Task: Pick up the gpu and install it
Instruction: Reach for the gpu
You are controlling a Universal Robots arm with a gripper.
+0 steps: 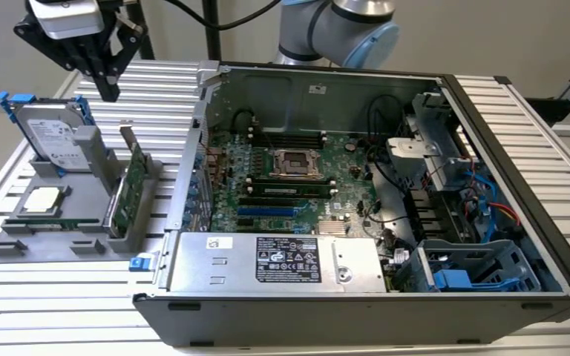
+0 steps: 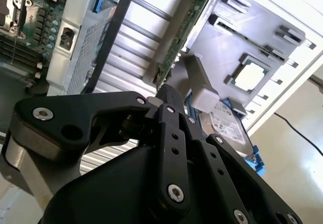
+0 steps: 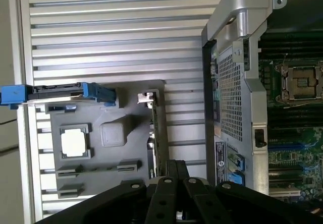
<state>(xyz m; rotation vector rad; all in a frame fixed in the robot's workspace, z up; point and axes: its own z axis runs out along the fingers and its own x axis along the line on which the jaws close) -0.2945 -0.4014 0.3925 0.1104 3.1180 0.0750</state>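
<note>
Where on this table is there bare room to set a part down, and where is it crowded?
Bare table slats lie nearer the camera than the grey holder, beyond it beside the computer case, and past the case on the exterior view's right. Crowded: the holder, carrying the hard drive and gpu, and the case interior.

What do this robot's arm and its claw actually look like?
The arm has rounded silver-grey joints with a light blue cap. A black cable curves beside it. The gripper has a pale grey body and black jointed finger links, pinned with shiny round screws.
</note>
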